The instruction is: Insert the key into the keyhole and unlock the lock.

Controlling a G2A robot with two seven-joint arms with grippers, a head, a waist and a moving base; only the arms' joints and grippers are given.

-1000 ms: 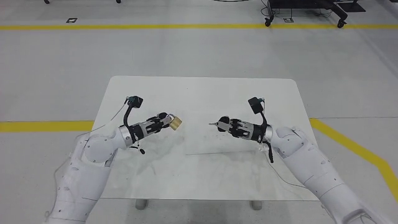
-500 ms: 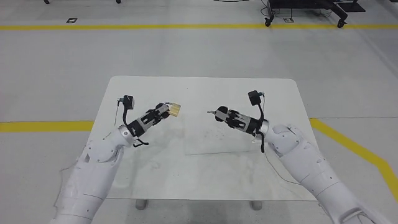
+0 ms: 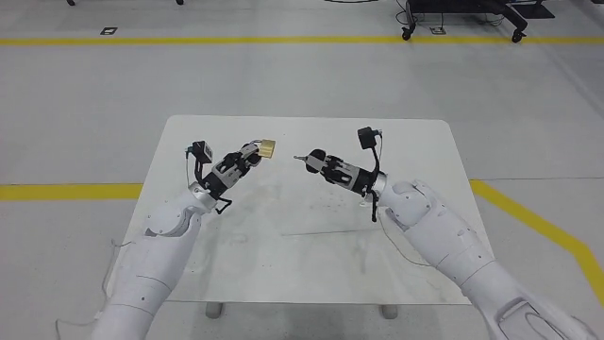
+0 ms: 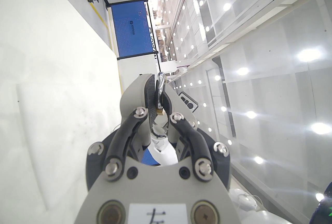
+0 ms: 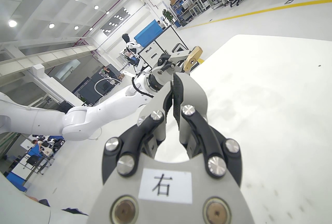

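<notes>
So both arms are swinging up toward the far edge of the table [image 3: 311, 246] and closing in on each other. A second ago the lock [image 3: 267, 148] and key [image 3: 300, 160] were hanging well apart over the middle of the table, and now they're sitting near each other close to the far edge, lock a bit left of centre and key about centre. They're not touching yet, there's a gap between the key tip and the lock body. I'm reading that as the lining-up part winding down and the actual insertion coming up. Nothing's going into the keyhole [image 5: 191, 61] yet, so the unlocking is all still to do. The left jaws are clamping tight on the lock's shackle [image 4: 159, 87], with the brass body sticking out past the tips toward the other arm. From the right wrist view the lock's end face is showing a small dark spot, probably that keyhole, so it looks to be facing the right way. The right jaws are pinching nearly together on the key's head, with just the blade poking out toward the lock. In the wrist view the pads [image 5: 178, 94] are hiding the key itself. Both things are being held up off the table, not resting on it.
</notes>
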